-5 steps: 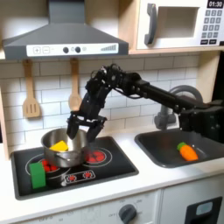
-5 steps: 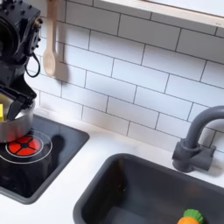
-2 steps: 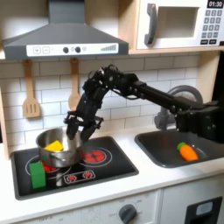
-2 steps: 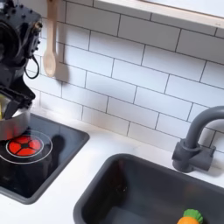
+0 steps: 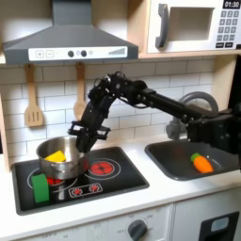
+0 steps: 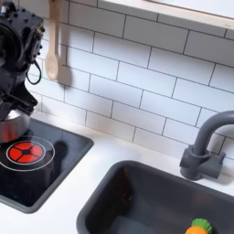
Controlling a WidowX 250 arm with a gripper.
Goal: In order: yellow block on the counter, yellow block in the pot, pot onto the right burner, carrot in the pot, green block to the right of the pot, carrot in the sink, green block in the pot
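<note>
Steel gleams on the pot (image 5: 59, 160) in the first exterior view, where it sits on the black stovetop (image 5: 122, 174) toward the first exterior view's left, with the yellow block (image 5: 57, 155) lying inside it. The claw (image 5: 81, 143) reaches down to the pot's rim on its right side; whether its jaws are spread or pinching the rim I cannot tell. The green block (image 5: 40, 186) stands upright on the stovetop just in front of the pot, at its left. A red burner ring (image 5: 101, 168) shows just right of the pot. Well apart, at the first exterior view's right, the carrot (image 5: 201, 162) lies in the sink (image 5: 179, 160), behind which the faucet (image 5: 193, 99) curves up. The pale surface (image 5: 160, 188) runs along the front.

At the second exterior view's left edge, the arm (image 6: 20, 46) hangs over the stovetop (image 6: 50, 164), with a sliver of the pot (image 6: 14, 122) beneath it and a red burner (image 6: 24, 152) in front. The carrot (image 6: 198, 226) shows at the bottom edge inside the sink (image 6: 137, 196), the faucet (image 6: 206, 146) behind it.
</note>
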